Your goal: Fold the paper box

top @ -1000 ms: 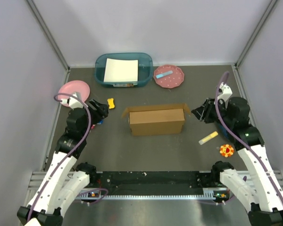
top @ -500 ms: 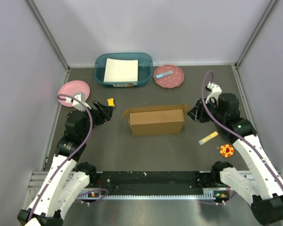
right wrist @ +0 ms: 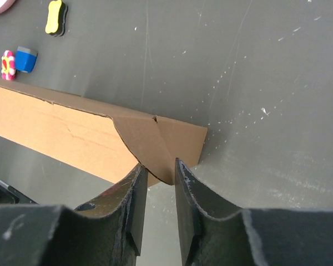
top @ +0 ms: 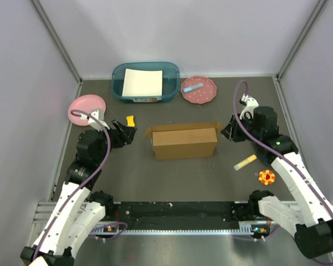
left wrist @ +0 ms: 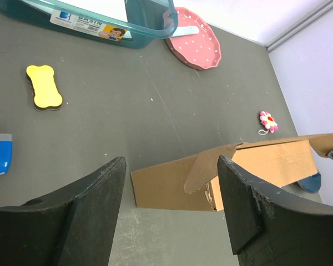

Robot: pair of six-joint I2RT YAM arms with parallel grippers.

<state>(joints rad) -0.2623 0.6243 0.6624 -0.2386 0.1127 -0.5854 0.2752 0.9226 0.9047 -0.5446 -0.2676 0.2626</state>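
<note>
Robot lab test cell — plain white walls (top: 183, 33), aluminium corner posts (top: 56, 40), dark tabletop (top: 155, 183)

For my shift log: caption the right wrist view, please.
Right fingers, narrowly apart, poised at the curved end flap of the brown paper box.

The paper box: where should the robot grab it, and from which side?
Probably the thin end flaps, not the wide body. The paper box has a left flap and a right flap sticking out sideways, thin enough for a pincer. The left pincer could come from the left end, the right pincer from the right.
</note>
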